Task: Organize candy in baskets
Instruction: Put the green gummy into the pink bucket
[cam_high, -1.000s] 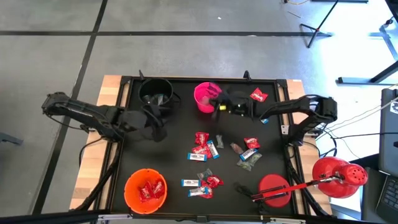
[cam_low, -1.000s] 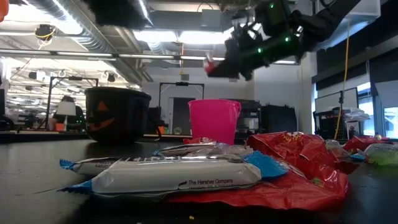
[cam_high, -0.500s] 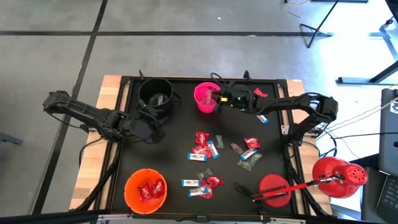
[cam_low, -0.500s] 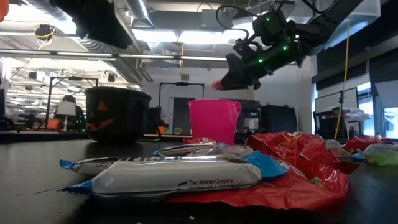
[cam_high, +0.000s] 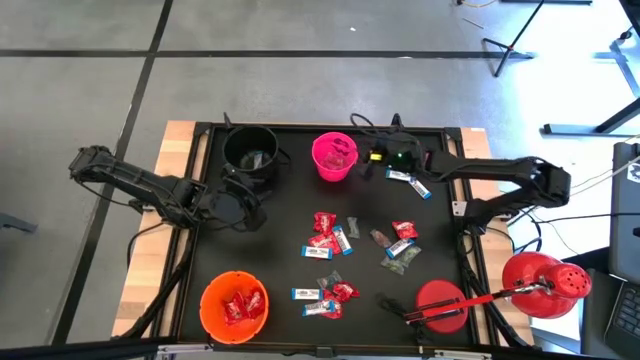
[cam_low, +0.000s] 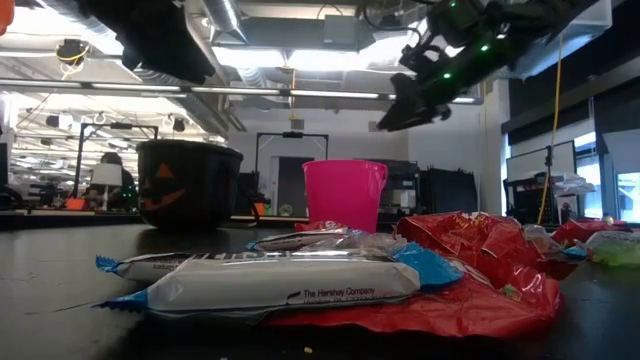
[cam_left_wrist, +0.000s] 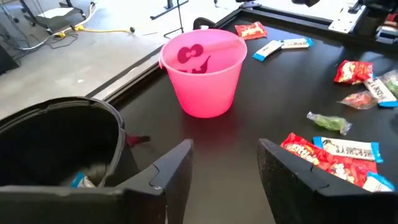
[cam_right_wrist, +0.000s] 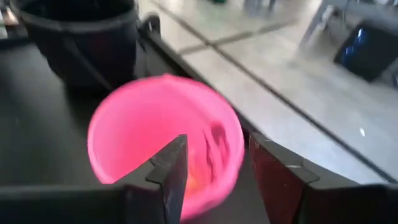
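Pulled back from above the pink bucket (cam_high: 333, 157), the right tool (cam_high: 367, 157) now hangs just to its right at the far side. Its two fingers have spread wide, and the red sweet they carried is no longer between them. The left arm has hardly shifted.

One black tabletop (cam_high: 270, 255) carries everything. Two dark arms reach in over it, one from each side. The left tool (cam_high: 250, 207) hovers left of centre, just near of the black bucket (cam_high: 250, 150); its fingers stand wide apart with nothing between them.

One large red domed thing with holes (cam_high: 545, 283) sits off the tabletop's near right corner. One flat red disc (cam_high: 440, 303) lies beside it on the tabletop.

Three buckets stand upright:
- The black one is at far left, with one blue-and-white wrapper showing inside.
- The pink one is at far centre, with something reddish at its bottom.
- The orange bucket (cam_high: 234, 303) is at near left, holding a few red packets.

Loose candy lies in three groups:
- Two blue-and-white bars (cam_high: 408, 182) lie far right, just near of the right arm, and the left wrist view shows one red packet (cam_left_wrist: 251, 29) beyond them.
- The middle group (cam_high: 335, 237) spreads across the centre: about three red packets, three blue-and-white bars, two dark wrappers and one green one.
- The small near group (cam_high: 325, 297) has about two bars and two red packets; its exact count I cannot tell.
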